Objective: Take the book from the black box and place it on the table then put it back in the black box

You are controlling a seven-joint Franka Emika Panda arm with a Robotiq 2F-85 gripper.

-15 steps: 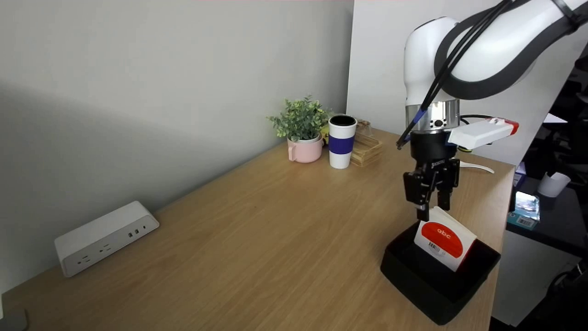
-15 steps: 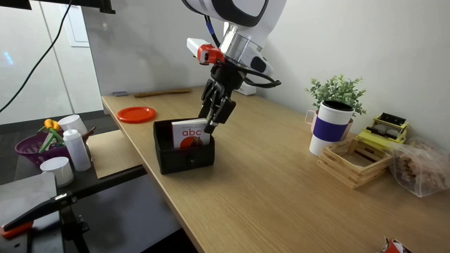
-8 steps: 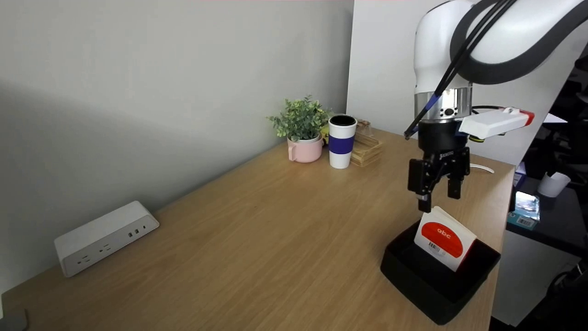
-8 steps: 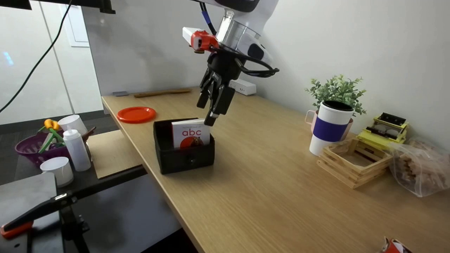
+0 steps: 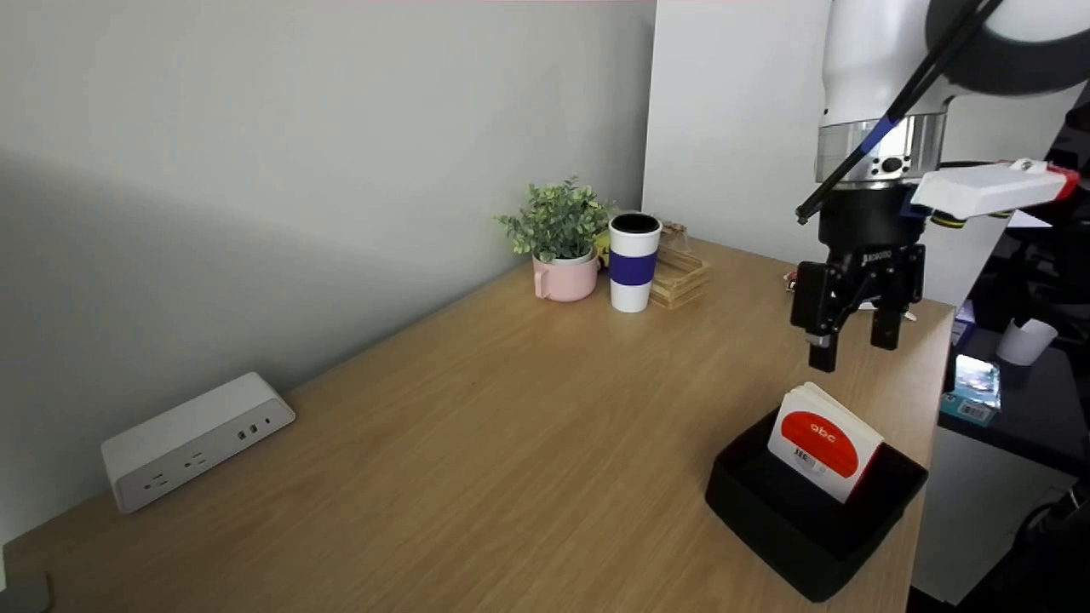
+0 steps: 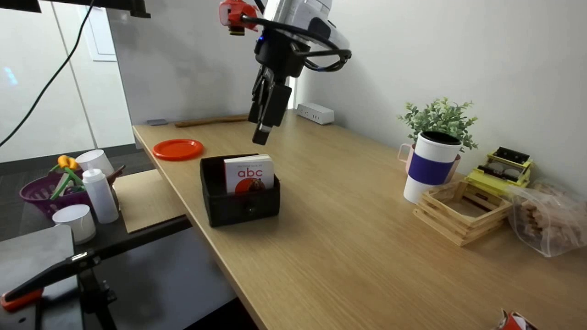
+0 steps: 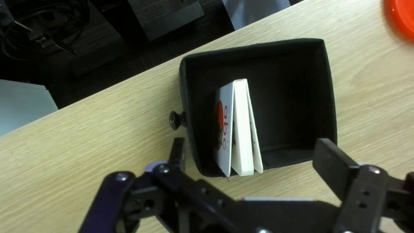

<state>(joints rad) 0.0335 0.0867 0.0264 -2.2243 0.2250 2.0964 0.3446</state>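
Wrist view: book point(image 7: 242, 129) inside black box point(image 7: 291, 97), standing on edge, covers slightly splayed. Book's top rises above box rim in both exterior views. Jaws spread wide, higher than book, apart from it. Box on desk point(image 5: 468, 460), near its edge; dark knob point(image 7: 175, 120) on one side. Red plate point(image 6: 178, 150) near box. Farther off, in both exterior views: white cup point(image 5: 630, 268) with blue band beside leafy plant point(image 5: 555, 223) in pink pot point(image 5: 566, 281), power strip point(image 5: 200, 438) by wall point(image 5: 341, 170), wooden crate point(image 6: 442, 215). Clear plastic bag point(image 6: 545, 224) just beside crate.
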